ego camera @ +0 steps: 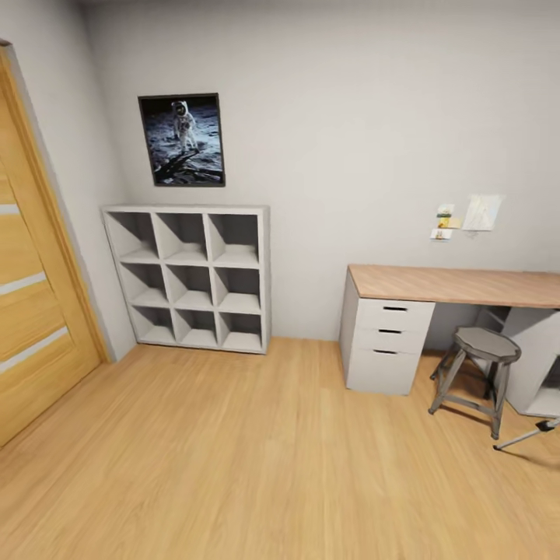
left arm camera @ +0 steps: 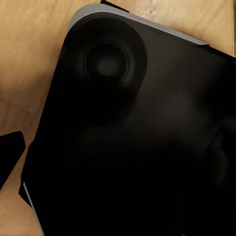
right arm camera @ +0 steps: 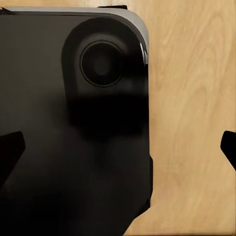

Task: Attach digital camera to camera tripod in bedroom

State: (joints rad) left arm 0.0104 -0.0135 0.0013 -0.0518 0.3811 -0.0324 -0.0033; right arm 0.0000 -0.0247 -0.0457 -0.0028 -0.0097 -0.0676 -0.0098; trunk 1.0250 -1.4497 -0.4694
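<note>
From where I stand, the nearest sign of the tripod (ego camera: 537, 432) is one thin silver leg with a black foot, poking in low on the floor (ego camera: 257, 467) just past the stool (ego camera: 478, 372), beside the table (ego camera: 455, 285). The rest of it is cut off by the edge of the view, so its head and pan handle can't be judged. Where the camera lies I cannot tell from here.

The right claw (right arm camera: 118, 147) is spread wide and holds nothing; under it sit the robot's black base (right arm camera: 73, 123) and bare boards. The left claw (left arm camera: 118, 147) hangs over the same dark base. One fingertip (left arm camera: 11, 152) is plain, but the other blends into the black, so I can't say how wide it stands, though it seems to carry nothing.

The risks, as I judge them:
- Turning towards that leg could bring the base or an arm against the stool or the table corner, both of which crowd the spot.
- A bump on the splayed leg could tip the whole tripod.
- With both arms tucked low, the robot will see little of the approach.

Papers pinned above the table are too small to read.
</note>
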